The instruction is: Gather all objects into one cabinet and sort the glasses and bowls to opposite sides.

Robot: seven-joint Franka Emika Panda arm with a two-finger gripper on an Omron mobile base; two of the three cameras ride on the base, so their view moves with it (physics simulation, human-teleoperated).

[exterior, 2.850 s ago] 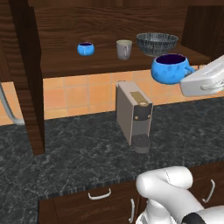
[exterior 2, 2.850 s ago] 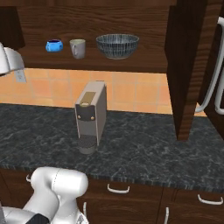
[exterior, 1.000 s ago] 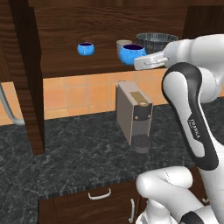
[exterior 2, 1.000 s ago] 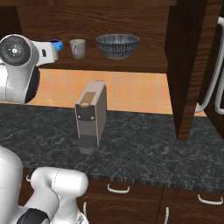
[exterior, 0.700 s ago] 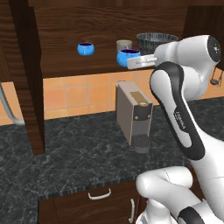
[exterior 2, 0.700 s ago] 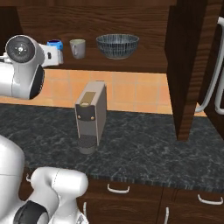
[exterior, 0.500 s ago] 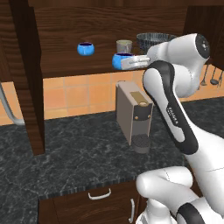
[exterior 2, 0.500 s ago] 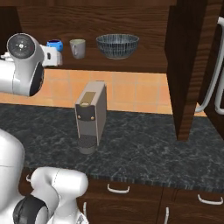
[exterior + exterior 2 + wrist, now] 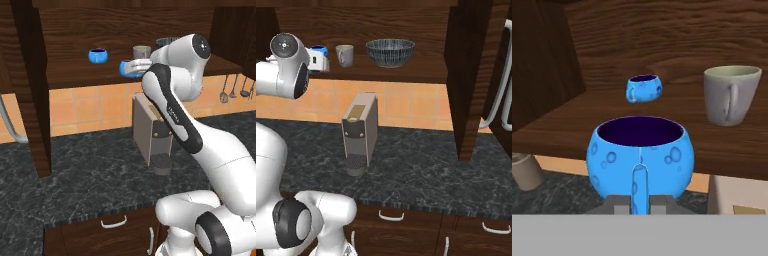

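My gripper (image 9: 639,200) is shut on a glossy blue mug (image 9: 639,155), holding it level just in front of the cabinet shelf's (image 9: 572,125) front edge. In the left base view this mug (image 9: 131,68) hangs at shelf height, left of the arm's wrist. The second blue mug (image 9: 644,88) stands further back on the shelf (image 9: 75,75), to the left (image 9: 98,55). The grey-beige mug (image 9: 732,95) stands upright on the shelf to the right (image 9: 141,51), and the wide dark striped bowl (image 9: 390,52) stands right of this mug (image 9: 345,55). The gripper (image 9: 318,62) is partly hidden by the arm.
The boxy coffee machine (image 9: 152,132) stands on the dark stone counter (image 9: 90,175) under the shelf, below the held mug. Open cabinet doors (image 9: 471,75) with curved grey handles (image 9: 501,90) flank the shelf. Drawers (image 9: 391,220) run below the counter edge.
The arm has swung left along the shelf front with the blue mug, from the right end past the dark bowl and the grey-beige mug. The things on the shelf have stayed put.
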